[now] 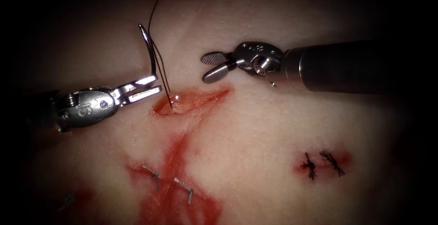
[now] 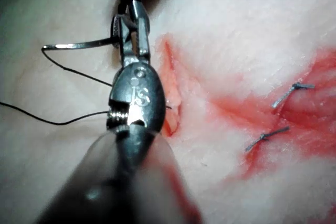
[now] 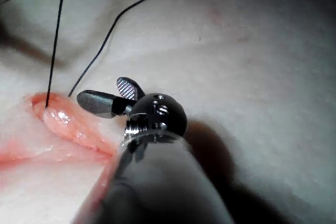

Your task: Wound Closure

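Left tool [image 1: 145,87] pinches the needle [image 1: 148,47] near its lower end, clear of the tissue [image 1: 273,129]; the needle's long axis rises toward 12 o'clock. Thread [image 1: 160,67] drops from it into the cut [image 1: 191,101]. Right tool [image 1: 214,66], spread and holding nothing, lies toward 3 o'clock of the needle, above the cut.

The cut [image 1: 189,102] in the tissue [image 1: 255,124] is the landmark. Just left of it sits the left tool [image 1: 145,87], closed on the needle [image 1: 148,47], which stands clear above the tissue. The thread [image 1: 164,76] runs down into the cut's left end. The right tool [image 1: 214,66], parted and holding nothing, lies behind the cut, toward its right end. Staples [image 1: 182,188] lie in front of it; knots [image 1: 324,163] lie well to its right.
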You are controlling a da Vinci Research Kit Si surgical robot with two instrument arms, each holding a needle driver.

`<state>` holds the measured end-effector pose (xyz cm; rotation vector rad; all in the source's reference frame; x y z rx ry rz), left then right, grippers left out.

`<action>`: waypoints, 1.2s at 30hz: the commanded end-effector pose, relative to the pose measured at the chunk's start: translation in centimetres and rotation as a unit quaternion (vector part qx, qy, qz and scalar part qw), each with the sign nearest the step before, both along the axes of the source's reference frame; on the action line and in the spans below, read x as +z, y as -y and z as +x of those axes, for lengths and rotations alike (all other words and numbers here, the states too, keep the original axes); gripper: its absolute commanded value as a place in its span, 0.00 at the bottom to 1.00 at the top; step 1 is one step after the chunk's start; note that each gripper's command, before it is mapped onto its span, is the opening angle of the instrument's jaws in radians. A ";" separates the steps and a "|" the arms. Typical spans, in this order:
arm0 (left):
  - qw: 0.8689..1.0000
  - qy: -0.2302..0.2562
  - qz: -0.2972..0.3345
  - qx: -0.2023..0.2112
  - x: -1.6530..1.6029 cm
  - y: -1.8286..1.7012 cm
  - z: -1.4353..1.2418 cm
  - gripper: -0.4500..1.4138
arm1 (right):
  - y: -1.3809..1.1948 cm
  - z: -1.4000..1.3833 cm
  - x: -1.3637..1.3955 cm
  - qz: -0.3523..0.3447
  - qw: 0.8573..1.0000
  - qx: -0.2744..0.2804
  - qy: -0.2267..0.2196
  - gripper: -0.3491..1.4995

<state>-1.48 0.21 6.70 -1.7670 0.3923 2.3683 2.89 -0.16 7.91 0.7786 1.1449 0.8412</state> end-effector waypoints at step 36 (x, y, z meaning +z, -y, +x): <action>0.949 -0.229 -0.214 -0.013 1.32 0.58 -0.67 0.00 | 0.22 0.18 -0.23 0.164 0.986 0.009 -0.007 0.90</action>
